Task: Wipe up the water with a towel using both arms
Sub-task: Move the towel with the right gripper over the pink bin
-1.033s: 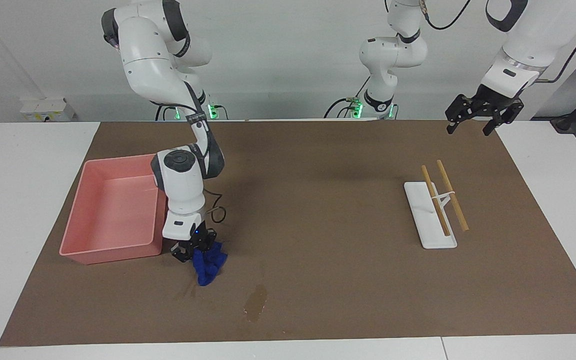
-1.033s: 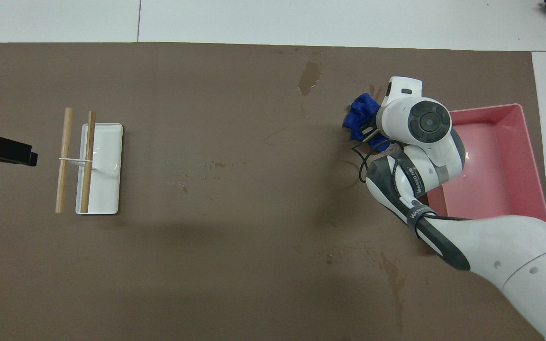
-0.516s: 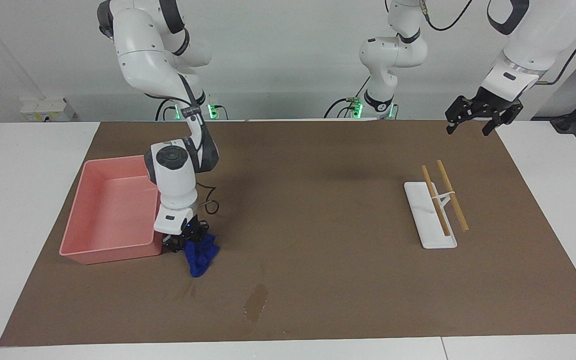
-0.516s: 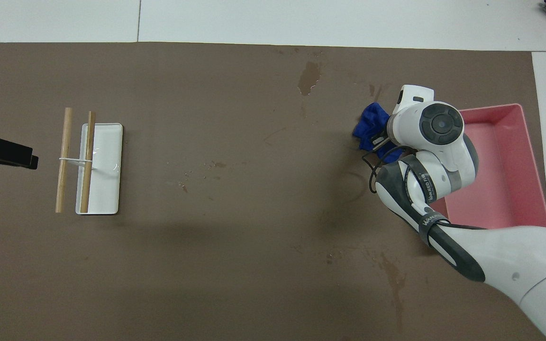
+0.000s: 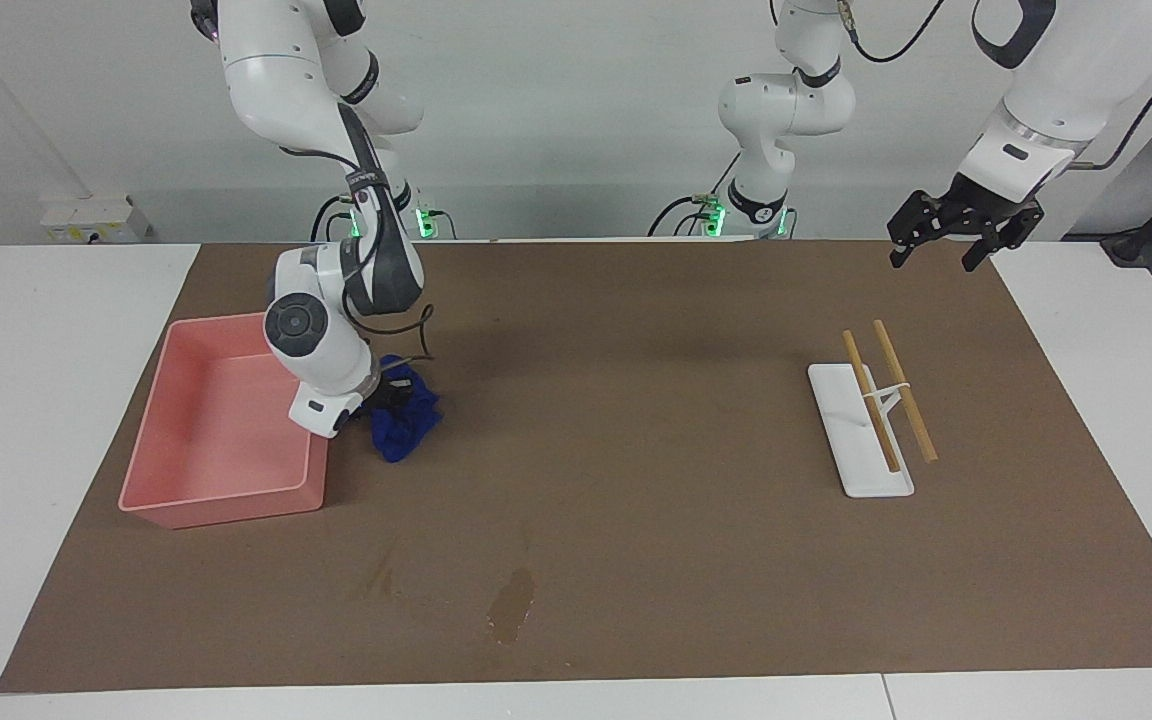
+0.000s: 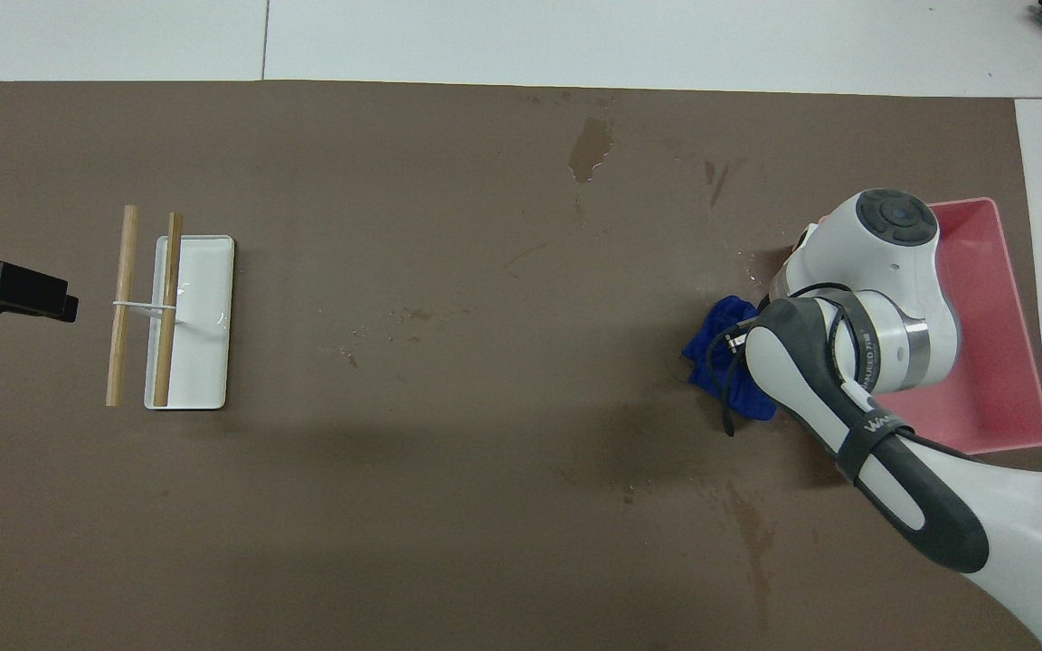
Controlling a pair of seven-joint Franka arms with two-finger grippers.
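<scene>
The deep-blue towel [image 5: 403, 422] lies bunched at my right gripper [image 5: 383, 397], which is shut on it and holds it on the brown mat, beside the pink tray [image 5: 198, 497]. In the overhead view the towel [image 6: 718, 353] shows beside the right wrist, which hides the gripper. A water puddle [image 5: 513, 603] lies on the mat farther from the robots than the towel; it also shows in the overhead view [image 6: 591, 146]. My left gripper [image 5: 954, 236] is open and empty, and waits in the air over the mat's edge at the left arm's end.
A white stand with two wooden sticks [image 5: 872, 425] lies toward the left arm's end of the table, also in the overhead view [image 6: 184, 312]. Small wet streaks [image 5: 376, 578] mark the mat beside the puddle. The pink tray [image 6: 1023, 298] looks empty.
My right gripper has dragged the towel over the mat from near the puddle toward the robots along the tray's side. The left arm has barely moved.
</scene>
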